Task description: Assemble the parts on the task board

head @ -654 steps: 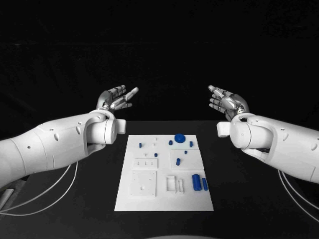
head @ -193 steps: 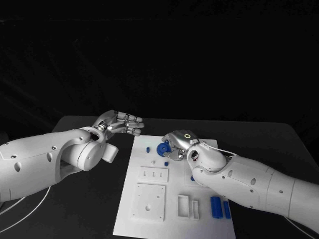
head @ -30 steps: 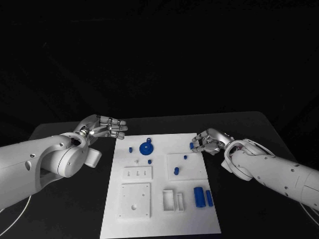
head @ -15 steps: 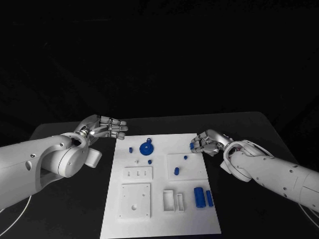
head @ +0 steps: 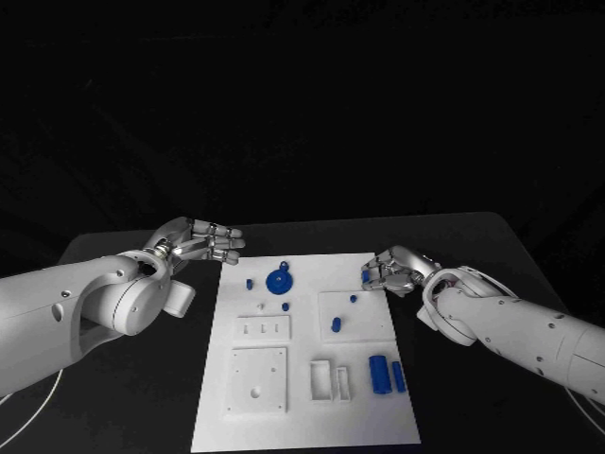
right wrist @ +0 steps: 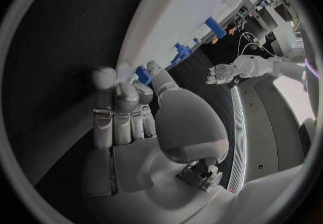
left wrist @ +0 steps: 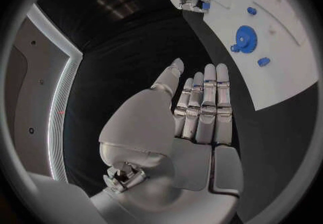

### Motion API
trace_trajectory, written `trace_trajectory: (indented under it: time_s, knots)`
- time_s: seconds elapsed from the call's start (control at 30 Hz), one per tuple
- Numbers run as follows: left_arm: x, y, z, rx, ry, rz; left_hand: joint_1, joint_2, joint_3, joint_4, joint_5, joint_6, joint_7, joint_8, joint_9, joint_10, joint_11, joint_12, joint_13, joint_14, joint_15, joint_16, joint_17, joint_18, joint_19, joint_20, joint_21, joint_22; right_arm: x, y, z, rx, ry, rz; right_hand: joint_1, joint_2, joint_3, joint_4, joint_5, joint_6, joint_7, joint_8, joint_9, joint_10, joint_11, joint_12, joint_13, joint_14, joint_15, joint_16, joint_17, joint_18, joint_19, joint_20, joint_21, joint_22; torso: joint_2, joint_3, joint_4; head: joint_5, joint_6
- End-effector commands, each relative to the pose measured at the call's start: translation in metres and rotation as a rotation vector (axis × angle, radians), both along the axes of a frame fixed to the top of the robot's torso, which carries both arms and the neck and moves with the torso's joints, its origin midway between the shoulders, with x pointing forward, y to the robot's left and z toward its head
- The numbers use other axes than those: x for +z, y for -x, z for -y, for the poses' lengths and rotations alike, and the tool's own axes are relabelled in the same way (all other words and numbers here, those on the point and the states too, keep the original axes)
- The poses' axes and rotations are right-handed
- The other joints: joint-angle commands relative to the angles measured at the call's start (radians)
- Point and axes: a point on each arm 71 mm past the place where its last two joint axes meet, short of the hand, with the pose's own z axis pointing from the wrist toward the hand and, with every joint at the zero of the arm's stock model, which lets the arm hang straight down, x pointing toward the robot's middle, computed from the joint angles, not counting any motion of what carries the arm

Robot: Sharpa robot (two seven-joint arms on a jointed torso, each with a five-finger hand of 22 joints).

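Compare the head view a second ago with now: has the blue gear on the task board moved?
No. The blue gear sits at the same spot near the task board's far edge.

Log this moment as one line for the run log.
left hand: open, off board | right hand: pinches small blue part at task board right edge | blue gear: on board

Two thick white arms, glossy and rounded, each shell dotted with small dark screw holes. The left arm [head: 58, 307] ends in a fat cylindrical wrist cuff, and thin white cables loop below it. The right arm [head: 534, 336] has the same smooth casing. Both hands are silver metal: the left hand [head: 200, 241] has segmented, ridged fingers, and the right hand [head: 395, 270] has pale rounded fingertips [right wrist: 104, 78].
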Motion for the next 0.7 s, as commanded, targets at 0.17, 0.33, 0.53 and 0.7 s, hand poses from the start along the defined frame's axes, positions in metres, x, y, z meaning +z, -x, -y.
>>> trace_trajectory:
  time_s: [0.17, 0.33, 0.53, 0.7]
  knots:
    - [0.0004, 0.0002, 0.0024, -0.018, 0.003, 0.0, -0.008, 0.002, -0.002, -0.006, -0.003, -0.007, 0.0, -0.002, 0.001, -0.002, 0.001, -0.004, 0.001, 0.0, 0.001, 0.003, 0.001, -0.002, 0.0, 0.0, 0.002, 0.001, -0.0011, 0.0003, -0.0032, 0.015, -0.003, -0.011, -0.01, 0.022, 0.047, -0.015, -0.035, 0.015, -0.005, 0.004, 0.0, -0.001, -0.011, 0.008, 0.005, 0.003, -0.007, 0.007, 0.005, 0.009, 0.036, -0.001, 0.009, 0.066, 0.0, 0.0012, -0.0001, 0.002, -0.001]
    - [0.0003, 0.0001, 0.0022, -0.017, 0.002, -0.001, -0.008, 0.002, -0.002, -0.006, -0.003, -0.007, 0.0, -0.002, 0.001, -0.002, 0.001, -0.004, 0.001, 0.0, 0.001, 0.003, 0.001, -0.002, 0.0, 0.0, 0.002, 0.001, -0.0012, 0.0002, -0.0035, 0.015, -0.003, -0.011, -0.034, 0.017, 0.181, -0.037, -0.044, 0.03, -0.004, 0.004, -0.001, -0.004, -0.011, 0.008, 0.007, 0.003, -0.009, 0.007, 0.007, 0.009, 0.034, -0.003, 0.013, 0.067, 0.0, 0.0019, -0.0004, 0.002, 0.0]
    - [0.0002, 0.0, 0.0021, -0.017, 0.002, -0.002, -0.008, 0.002, -0.002, -0.006, -0.003, -0.007, 0.0, -0.002, 0.001, -0.002, 0.001, -0.004, 0.001, 0.0, 0.001, 0.003, 0.001, -0.002, 0.0, 0.0, 0.002, 0.001, -0.0011, 0.0002, -0.0044, 0.018, -0.004, -0.01, -0.044, 0.009, 0.279, -0.037, -0.081, 0.065, -0.007, 0.005, 0.0, -0.003, -0.012, 0.012, 0.011, 0.002, -0.009, 0.007, 0.008, 0.009, 0.032, -0.003, 0.019, 0.068, 0.0, 0.0025, -0.0017, 0.001, -0.001]
    - [0.0002, -0.0001, 0.0025, -0.018, 0.002, -0.002, -0.008, 0.002, -0.002, -0.006, -0.003, -0.007, 0.0, -0.002, 0.001, -0.002, 0.001, -0.004, 0.001, 0.0, 0.001, 0.003, 0.001, -0.002, 0.0, 0.0, 0.002, 0.001, -0.0003, 0.0001, -0.0048, 0.013, -0.006, 0.0, -0.044, 0.001, 0.314, -0.026, -0.1, 0.088, -0.013, 0.005, 0.001, -0.002, -0.015, 0.014, 0.013, 0.003, -0.011, 0.008, 0.009, 0.008, 0.031, -0.005, 0.023, 0.068, 0.0, 0.0028, -0.0009, -0.002, 0.0]
